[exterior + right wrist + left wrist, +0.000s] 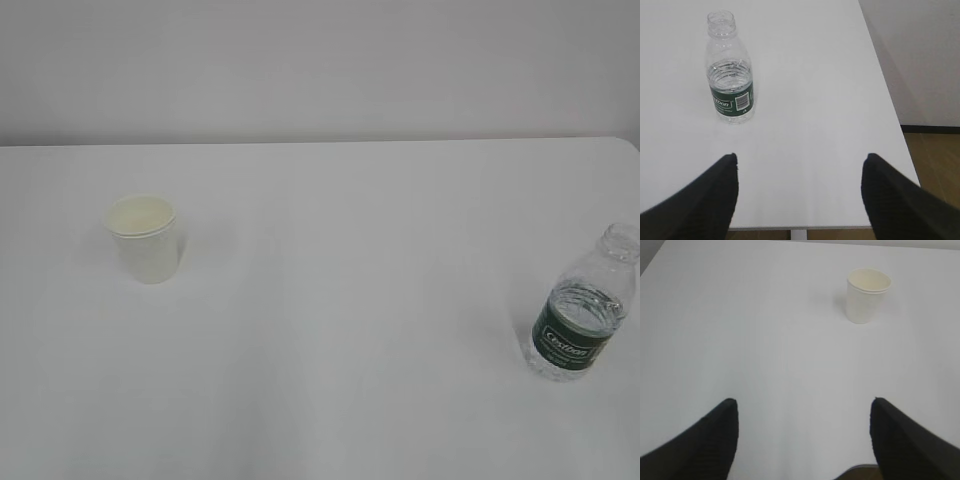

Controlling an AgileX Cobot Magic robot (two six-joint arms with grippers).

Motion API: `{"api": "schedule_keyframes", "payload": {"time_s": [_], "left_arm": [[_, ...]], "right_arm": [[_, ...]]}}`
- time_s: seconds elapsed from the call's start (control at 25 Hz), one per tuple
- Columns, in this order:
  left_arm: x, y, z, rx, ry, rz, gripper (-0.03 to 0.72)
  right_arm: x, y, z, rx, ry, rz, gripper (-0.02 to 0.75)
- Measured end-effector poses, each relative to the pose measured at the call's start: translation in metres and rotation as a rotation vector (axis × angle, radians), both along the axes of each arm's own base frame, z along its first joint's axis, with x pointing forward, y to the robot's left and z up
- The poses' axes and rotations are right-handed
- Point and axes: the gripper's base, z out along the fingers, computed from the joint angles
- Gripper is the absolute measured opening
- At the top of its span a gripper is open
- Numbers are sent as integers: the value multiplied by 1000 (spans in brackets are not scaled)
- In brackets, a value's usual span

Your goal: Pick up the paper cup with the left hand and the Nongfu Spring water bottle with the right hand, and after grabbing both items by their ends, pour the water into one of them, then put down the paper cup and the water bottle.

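The white paper cup point(147, 238) stands upright on the left of the table; in the left wrist view the paper cup point(867, 295) is far ahead and to the right of my left gripper point(803, 402), which is open and empty. The C'estbon water bottle point(582, 308) stands upright and capless near the right edge, with water point(730, 75) reaching just above its green label. In the right wrist view the bottle point(730, 70) is ahead and to the left of my open, empty right gripper point(799, 157). Neither gripper shows in the exterior view.
The white table point(350, 300) carries only the cup and the bottle. Its right edge point(885, 100) and near edge point(800, 227) show in the right wrist view, with a wall and brown floor point(935, 165) beyond.
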Motion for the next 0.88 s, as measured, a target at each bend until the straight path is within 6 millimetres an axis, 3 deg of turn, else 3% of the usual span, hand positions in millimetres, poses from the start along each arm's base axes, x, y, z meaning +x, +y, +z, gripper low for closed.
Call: {"api": "schedule_keyframes", "payload": {"time_s": [0.88], "left_arm": [[0,0,0,0,0,0,587]], "right_arm": [[0,0,0,0,0,0,585]]}}
